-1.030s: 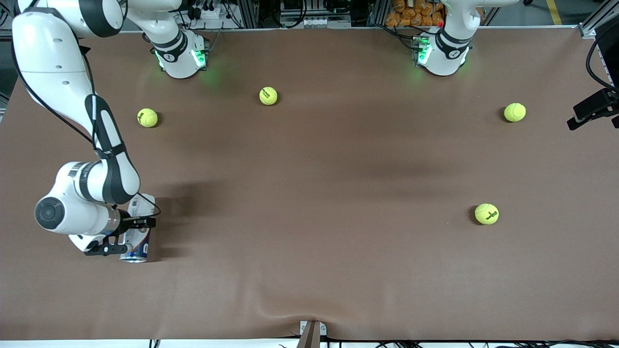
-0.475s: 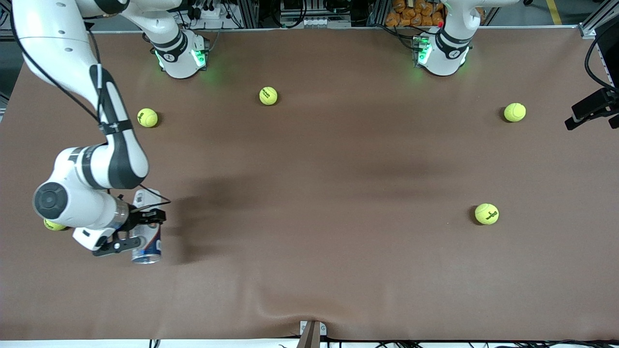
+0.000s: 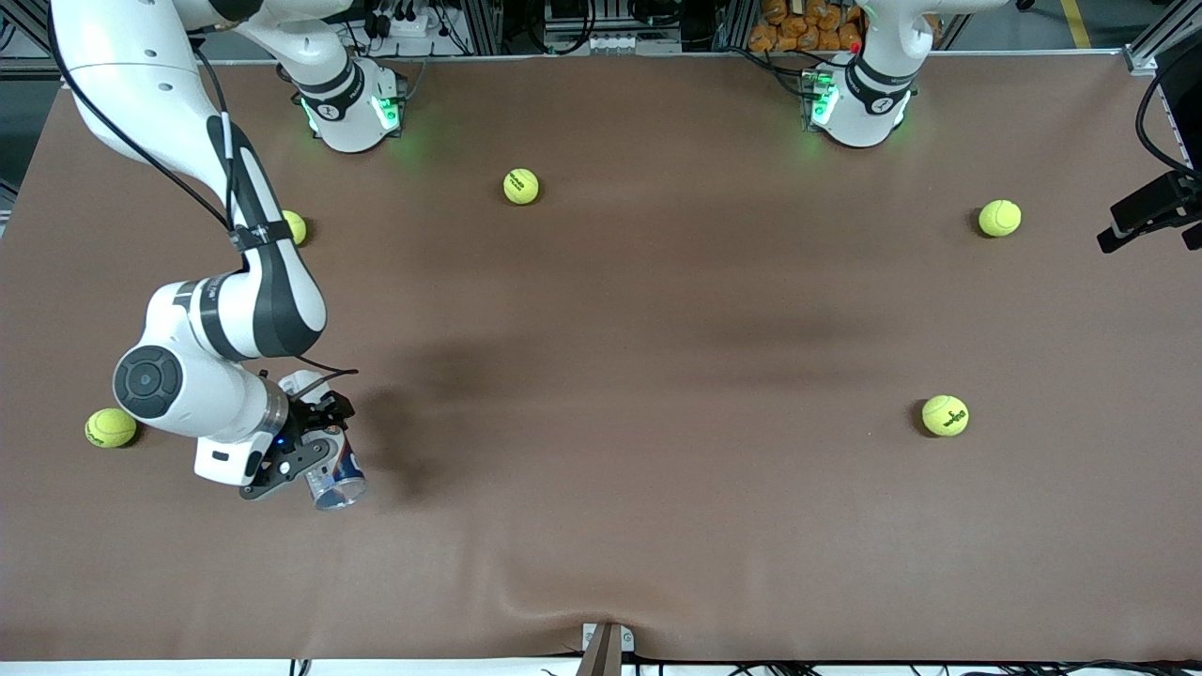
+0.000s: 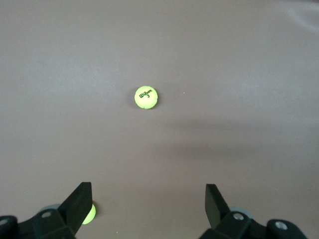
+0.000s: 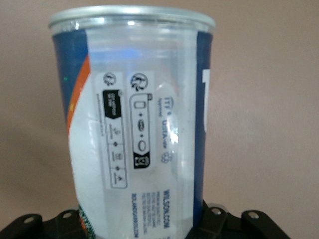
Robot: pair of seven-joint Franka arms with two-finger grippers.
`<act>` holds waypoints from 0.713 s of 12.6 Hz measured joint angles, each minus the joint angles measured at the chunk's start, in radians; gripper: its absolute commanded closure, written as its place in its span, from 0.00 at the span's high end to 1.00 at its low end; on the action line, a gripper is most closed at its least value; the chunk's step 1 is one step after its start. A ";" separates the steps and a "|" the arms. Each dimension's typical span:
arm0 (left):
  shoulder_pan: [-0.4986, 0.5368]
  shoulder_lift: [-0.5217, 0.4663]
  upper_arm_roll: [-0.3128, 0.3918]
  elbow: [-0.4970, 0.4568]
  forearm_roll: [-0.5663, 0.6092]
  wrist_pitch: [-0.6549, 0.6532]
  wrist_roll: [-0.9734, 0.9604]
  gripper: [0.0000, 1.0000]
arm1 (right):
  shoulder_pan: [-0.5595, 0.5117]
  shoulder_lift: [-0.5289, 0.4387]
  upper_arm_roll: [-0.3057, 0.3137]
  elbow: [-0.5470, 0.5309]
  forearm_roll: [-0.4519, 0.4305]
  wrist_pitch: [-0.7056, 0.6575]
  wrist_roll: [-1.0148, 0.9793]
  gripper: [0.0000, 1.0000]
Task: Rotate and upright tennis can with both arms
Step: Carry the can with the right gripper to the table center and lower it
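Lower left of the front view: the right gripper (image 3: 315, 449) has its fingers clamped round the clear-plastic tennis can with the navy and white label (image 3: 333, 469), tilted, over the brown table (image 3: 657, 376). A yellow-green tennis ball (image 3: 111, 427) lies near the frame's left edge. In the left wrist view, the left gripper (image 4: 148, 201) spreads wide over another ball (image 4: 146, 97), holding nothing.

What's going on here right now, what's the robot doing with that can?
The right arm's tool is shut on the tennis can near the right arm's end of the table and has been carrying it toward the middle, tilting it as it goes. The left arm's tool waits open above the table. Yellow-green tennis balls lie scattered on the brown table.
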 measured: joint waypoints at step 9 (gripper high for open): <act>0.001 0.004 0.001 0.000 0.000 0.000 0.000 1.00 | 0.223 -0.024 0.009 0.017 0.002 0.015 -0.326 0.69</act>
